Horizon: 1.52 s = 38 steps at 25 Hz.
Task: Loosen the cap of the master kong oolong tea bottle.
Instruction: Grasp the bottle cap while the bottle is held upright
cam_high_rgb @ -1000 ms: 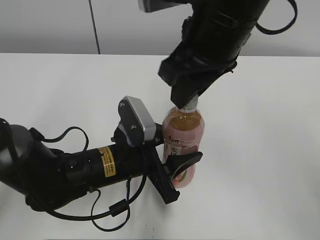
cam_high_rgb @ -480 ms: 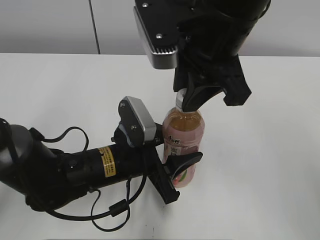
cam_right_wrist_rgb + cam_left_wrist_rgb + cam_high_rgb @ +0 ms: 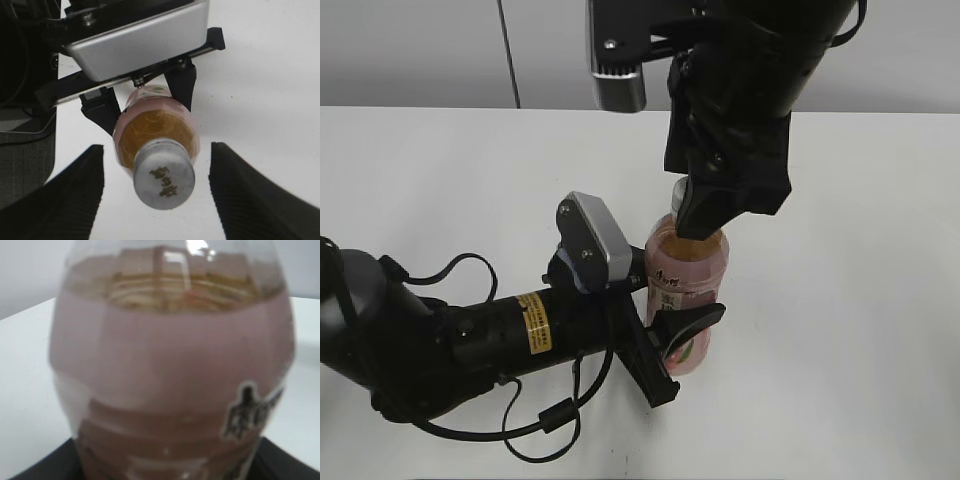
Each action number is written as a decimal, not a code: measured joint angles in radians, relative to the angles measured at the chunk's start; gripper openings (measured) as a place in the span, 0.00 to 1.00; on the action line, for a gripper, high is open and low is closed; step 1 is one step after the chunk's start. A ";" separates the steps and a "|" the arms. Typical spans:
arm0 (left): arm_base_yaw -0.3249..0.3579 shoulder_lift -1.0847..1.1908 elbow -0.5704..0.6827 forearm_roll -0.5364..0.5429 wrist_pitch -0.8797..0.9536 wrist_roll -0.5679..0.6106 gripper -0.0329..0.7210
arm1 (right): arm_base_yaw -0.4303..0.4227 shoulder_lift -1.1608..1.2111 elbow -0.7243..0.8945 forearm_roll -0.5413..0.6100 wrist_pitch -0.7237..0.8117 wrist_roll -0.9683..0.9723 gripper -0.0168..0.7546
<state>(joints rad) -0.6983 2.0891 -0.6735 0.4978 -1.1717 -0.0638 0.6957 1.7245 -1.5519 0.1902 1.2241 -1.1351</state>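
The slim clear plastic bottle of amber tea with a pink label [image 3: 686, 290] stands upright on the white surface [image 3: 860, 300], near the middle and somewhat toward the near edge. Its long axis is vertical, neck pointing up; in the exterior view it shows a slight lean, the top toward the far edge.

The left gripper [image 3: 672, 335] reaches in from the left edge of the surface, lying low and level. Its black fingers [image 3: 692, 318] are clamped on the lower half of the bottle, one on each side of the label. The right wrist view confirms this: two dark fingers [image 3: 184, 86] flank the bottle body below the silver camera housing [image 3: 140, 40]. The left wrist view is filled by the bottle's shoulder and label [image 3: 170, 365], blurred at close range.

The small round white ribbed plastic cap [image 3: 164, 179] sits on the neck, a dark-and-orange mark on its top. The right gripper [image 3: 156, 192] hangs above it, pointing down. Its two ribbed black fingers [image 3: 67, 192] stand apart, one at each side of the cap, with a clear gap to the cap on both sides. In the exterior view the cap [image 3: 680, 188] is mostly hidden behind the right gripper [image 3: 705, 215]; only a sliver shows.
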 joint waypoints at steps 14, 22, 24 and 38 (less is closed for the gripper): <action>0.000 0.000 0.000 0.000 0.000 0.000 0.55 | 0.000 -0.014 -0.095 -0.065 0.000 1.224 0.75; 0.000 0.000 0.000 -0.001 0.000 0.000 0.55 | 0.000 -0.014 -0.024 -0.058 -0.001 1.388 0.75; 0.000 0.000 0.000 -0.001 0.000 0.000 0.55 | 0.000 -0.014 0.007 -0.058 -0.001 1.392 0.75; 0.000 0.000 0.000 -0.001 0.000 0.000 0.55 | 0.000 -0.009 0.019 -0.044 -0.002 1.379 0.37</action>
<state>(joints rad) -0.6983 2.0891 -0.6735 0.4969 -1.1717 -0.0638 0.6957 1.7151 -1.5327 0.1465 1.2222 0.2440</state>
